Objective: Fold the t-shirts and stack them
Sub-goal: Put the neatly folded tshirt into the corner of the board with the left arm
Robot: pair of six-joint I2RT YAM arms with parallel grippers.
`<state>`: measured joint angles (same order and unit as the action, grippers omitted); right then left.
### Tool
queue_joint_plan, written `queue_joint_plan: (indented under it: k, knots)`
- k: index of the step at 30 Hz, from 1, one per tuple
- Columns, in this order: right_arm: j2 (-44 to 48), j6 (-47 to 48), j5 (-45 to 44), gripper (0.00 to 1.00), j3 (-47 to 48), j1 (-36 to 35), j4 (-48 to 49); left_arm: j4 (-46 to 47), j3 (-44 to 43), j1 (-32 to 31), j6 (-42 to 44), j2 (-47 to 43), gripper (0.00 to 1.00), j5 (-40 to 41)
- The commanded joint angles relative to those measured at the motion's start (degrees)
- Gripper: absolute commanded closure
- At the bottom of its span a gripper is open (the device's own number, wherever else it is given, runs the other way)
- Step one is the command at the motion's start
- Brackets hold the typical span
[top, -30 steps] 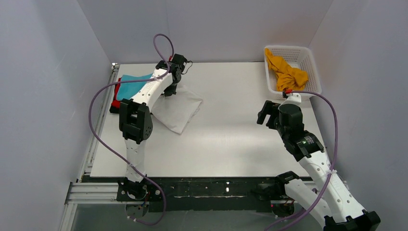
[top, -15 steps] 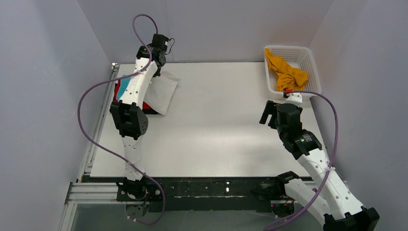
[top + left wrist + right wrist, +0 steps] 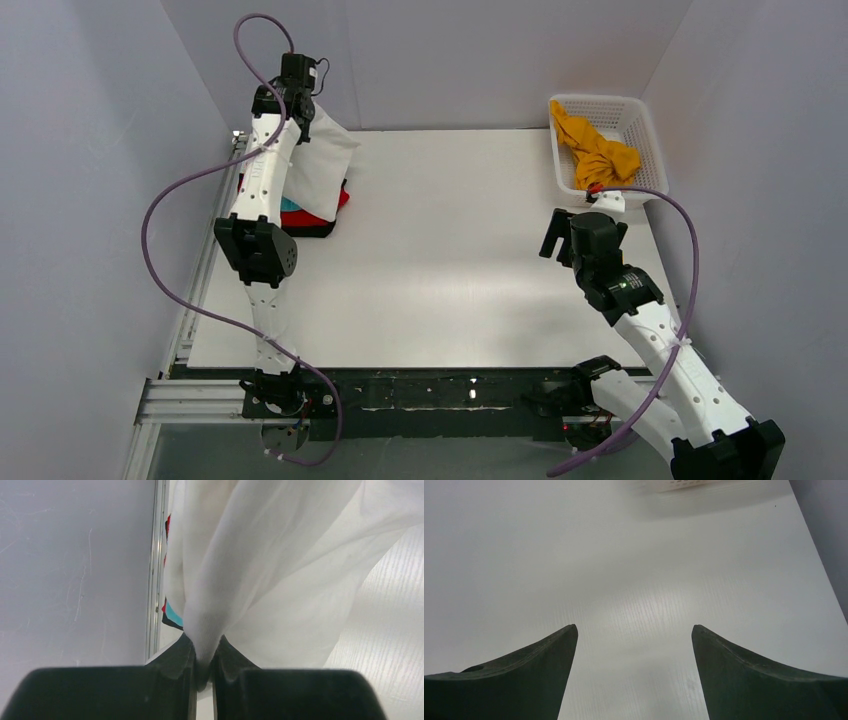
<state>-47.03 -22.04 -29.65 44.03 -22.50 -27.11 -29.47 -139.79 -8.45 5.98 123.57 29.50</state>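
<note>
While the left pincer [image 3: 204,653], pinching a bunched edge of the white t-shirt [image 3: 325,160], holds it hanging right above the folded stack [image 3: 312,222] at the far-left corner of the desk [image 3: 460,260], the right pincer [image 3: 634,628] stands spread and empty, well apart beside the basket [image 3: 600,100].

My two arms, left arm [image 3: 265,172] and right arm [image 3: 662,342], had white link shells and black joint housings. A purple cable [image 3: 146,225] looped along each. My right fingers [image 3: 524,675] were dark, curved wedges.
</note>
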Motion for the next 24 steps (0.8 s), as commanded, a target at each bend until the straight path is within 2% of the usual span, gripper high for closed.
queue_joint_plan:
  k: [1,4,17,21,24]
  knots:
    - [-0.1,0.5,-2.3,0.08,0.1,0.2,0.5,-2.3,-1.9,4.3,0.4,0.2,1.00,-1.1]
    - [-0.5,0.5,-2.8,0.08,0.3,0.2,0.2,-2.8,-1.5,6.6,-1.2,1.8,1.00,-6.4]
    - [-2.9,-1.5,-4.3,0.09,1.8,0.2,-5.8,-0.4,3.0,17.3,-7.5,7.3,1.00,-16.9]
    - [-2.2,-3.3,-4.9,0.09,2.5,0.2,-9.2,0.0,3.8,20.3,-9.8,8.3,1.00,-23.5]
    - [-1.1,-4.4,-4.2,0.09,2.0,0.2,-9.8,1.6,4.9,21.1,-10.4,9.2,0.96,-25.7]
